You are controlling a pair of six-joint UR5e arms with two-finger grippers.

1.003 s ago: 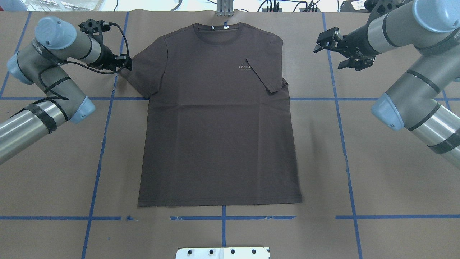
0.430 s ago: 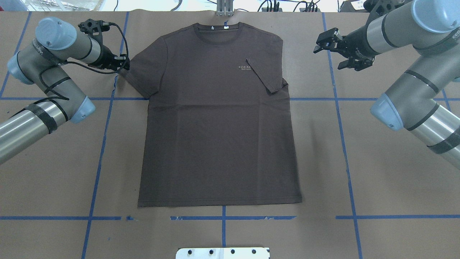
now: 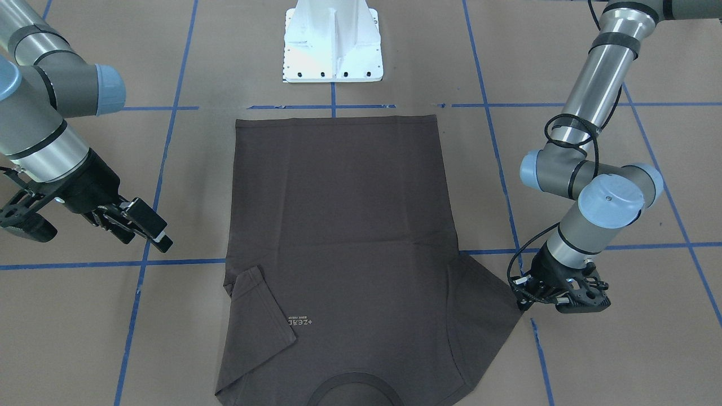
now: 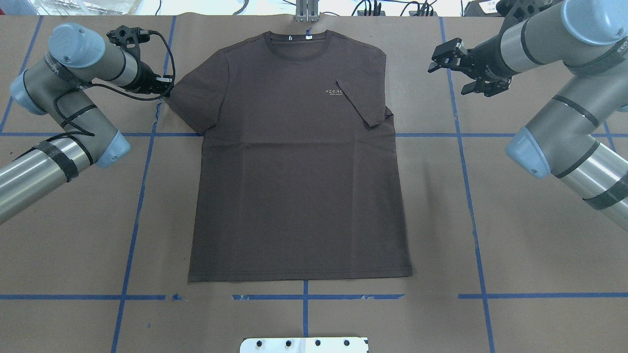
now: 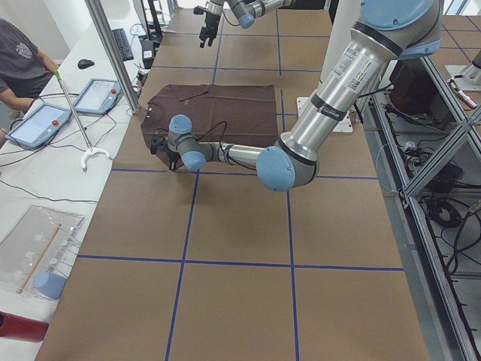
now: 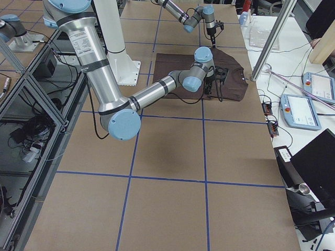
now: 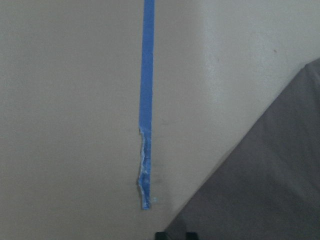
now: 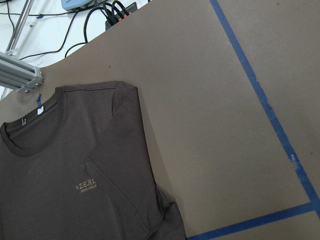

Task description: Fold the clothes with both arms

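Note:
The dark brown-grey T-shirt (image 4: 294, 186) lies flat, front up, with its collar at the far edge of the table. It also shows in the front-facing view (image 3: 338, 225) and in the right wrist view (image 8: 75, 165). The sleeve on my right side is folded in over the chest beside the pale logo (image 4: 334, 92). My left gripper (image 4: 169, 89) is low on the table at the outer corner of the other sleeve (image 7: 270, 180), and its fingertips (image 7: 190, 235) are close together on that corner. My right gripper (image 4: 449, 72) is open, empty and raised, to the right of the shirt's shoulder.
The brown paper table cover carries blue tape grid lines (image 4: 142, 196). The white bolted pedestal plate (image 4: 304, 344) sits at the near edge. An aluminium post (image 4: 306, 10) and cables stand at the far edge. An operator (image 5: 19, 60) and control pendants (image 5: 37, 124) are beside the table.
My left gripper has closed its fingers at the sleeve's outer corner. The right gripper and the shirt's body have barely moved.

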